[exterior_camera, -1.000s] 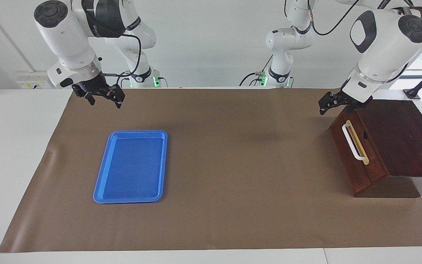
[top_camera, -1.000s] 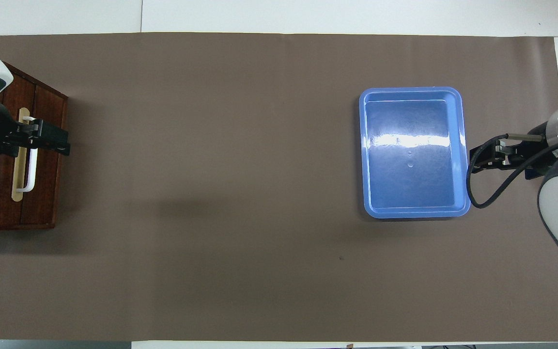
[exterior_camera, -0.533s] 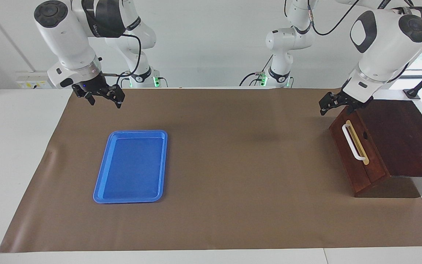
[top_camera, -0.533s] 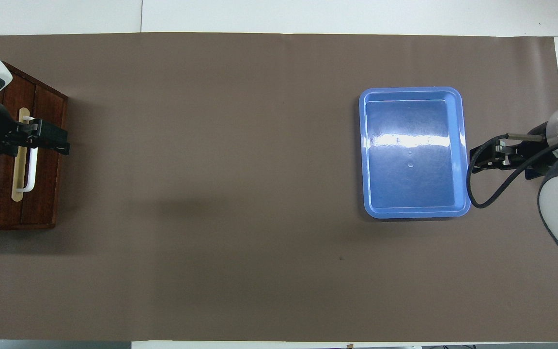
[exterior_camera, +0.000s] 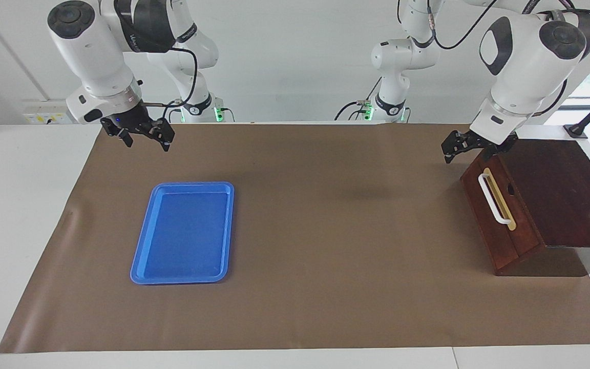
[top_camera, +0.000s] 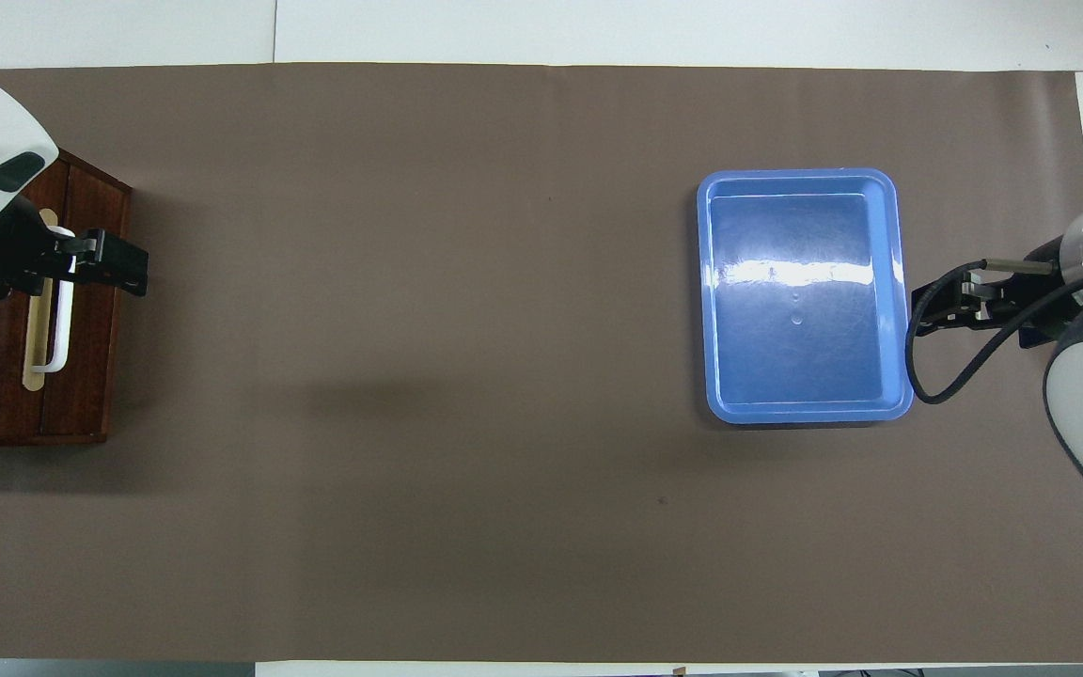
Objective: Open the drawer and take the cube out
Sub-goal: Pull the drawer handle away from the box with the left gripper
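Blue tray (exterior_camera: 182,233) lies flat on the brown mat at the right arm's end of the desk (exterior_camera: 18,205), nothing in it. Right claw (exterior_camera: 144,136) hangs in the air above the mat between the tray and the robots, spread wide, holding nothing; that arm waits. Left claw (exterior_camera: 461,146) hovers just off the drawer front's upper corner at the left arm's end, also spread wide and empty, not on the white handle (exterior_camera: 492,199). Drawer (exterior_camera: 497,212) is shut, set in the upright face of the dark wooden cabinet (exterior_camera: 556,195). Cube not visible, presumably inside the shut drawer, can't confirm. Risks as I judge them: the handle sits on an upright face, so a claw coming in off-angle may pinch only one side of the bar and slip off when it pulls. Pulling along the wrong line could drag or tip the whole cabinet, since nothing visibly pins it down. Cabinet sits close to the desk edge, so a shove could push it off the mat. Claw links may knock the cabinet's top edge on descent.
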Available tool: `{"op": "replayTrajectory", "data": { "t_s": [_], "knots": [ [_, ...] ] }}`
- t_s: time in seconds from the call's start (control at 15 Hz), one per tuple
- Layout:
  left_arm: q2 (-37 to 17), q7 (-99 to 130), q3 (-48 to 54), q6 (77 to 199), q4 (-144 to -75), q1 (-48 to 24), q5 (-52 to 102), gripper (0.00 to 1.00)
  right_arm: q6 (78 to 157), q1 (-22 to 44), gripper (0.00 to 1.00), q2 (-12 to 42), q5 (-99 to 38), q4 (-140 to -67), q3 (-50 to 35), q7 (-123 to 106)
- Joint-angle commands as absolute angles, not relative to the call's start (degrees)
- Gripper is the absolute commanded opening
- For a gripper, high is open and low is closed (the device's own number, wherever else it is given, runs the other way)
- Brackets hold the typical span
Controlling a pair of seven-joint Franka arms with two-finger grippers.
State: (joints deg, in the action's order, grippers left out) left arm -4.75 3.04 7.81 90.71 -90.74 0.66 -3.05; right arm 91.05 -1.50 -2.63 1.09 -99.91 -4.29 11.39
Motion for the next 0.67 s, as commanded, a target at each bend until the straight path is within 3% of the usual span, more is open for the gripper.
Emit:
{"op": "replayTrajectory", "data": {
  "t_s": [0.0, 0.6],
  "knots": [
    [-3.3, 4.0, 7.2, 92.3, -92.6, 0.1, -4.0, 1.0, 90.6, -2.7, 1.0, -3.7, 0.8, -100.5, -5.1, 10.5],
    [-3.1, 9.2, 7.1, 93.1, -93.6, -0.6, -3.6, 1.0, 90.6, -2.6, 1.0, -3.6, 0.8, -100.5, -5.0, 10.5]
  ]
}}
